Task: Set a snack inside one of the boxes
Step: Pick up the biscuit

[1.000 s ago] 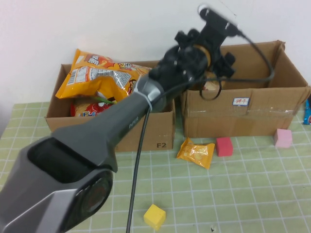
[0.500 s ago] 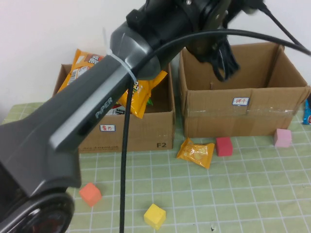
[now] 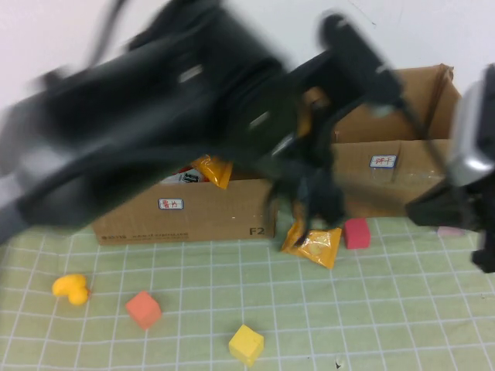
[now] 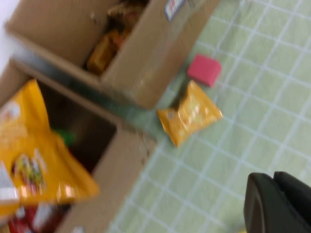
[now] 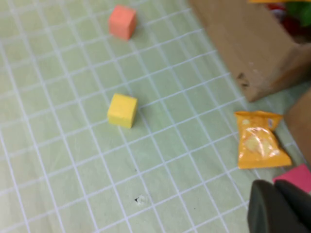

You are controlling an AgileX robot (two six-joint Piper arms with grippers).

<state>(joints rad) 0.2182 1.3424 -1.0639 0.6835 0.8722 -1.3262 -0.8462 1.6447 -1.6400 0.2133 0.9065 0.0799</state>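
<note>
A small orange snack packet point(image 3: 313, 245) lies on the green mat in front of the gap between the two cardboard boxes. It also shows in the left wrist view point(image 4: 190, 113) and the right wrist view point(image 5: 259, 139). The left box point(image 3: 186, 216) holds a big yellow chip bag point(image 4: 34, 155). The right box point(image 3: 387, 185) holds snacks point(image 4: 104, 51). My left gripper point(image 4: 278, 204) is shut and empty above the mat near the packet; its arm is a blur across the high view. My right gripper point(image 5: 279, 209) is shut and empty high above the mat, right of the packet.
A pink cube point(image 3: 356, 233) lies right of the packet. A red-orange cube point(image 3: 144, 308), a yellow cube point(image 3: 246, 344) and a small yellow toy point(image 3: 71, 288) lie on the front mat. My right arm point(image 3: 464, 193) stands at the right edge.
My left arm has swung away from above the right box and down across the view. My right arm has come in at the right edge.
</note>
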